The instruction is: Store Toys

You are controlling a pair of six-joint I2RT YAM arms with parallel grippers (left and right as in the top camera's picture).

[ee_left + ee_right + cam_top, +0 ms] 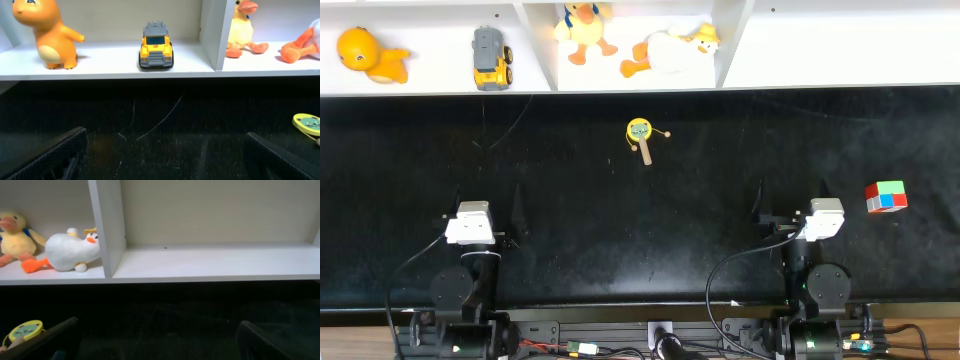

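On the black table lies a small yellow-green rattle drum with a wooden handle (641, 134), also seen at the edge of both wrist views (307, 123) (24, 331). A multicoloured cube (886, 197) sits at the far right of the table. My left gripper (485, 202) (165, 157) stands open near the front left, with nothing between its fingers. My right gripper (792, 200) (155, 340) stands open near the front right, left of the cube, holding nothing.
The white shelf (640, 85) along the back holds an orange toy (370, 55), a yellow truck (491, 57), a yellow duck (585, 28) and a white duck (670, 50). Its right compartment (220, 260) is bare. The table between the arms is open.
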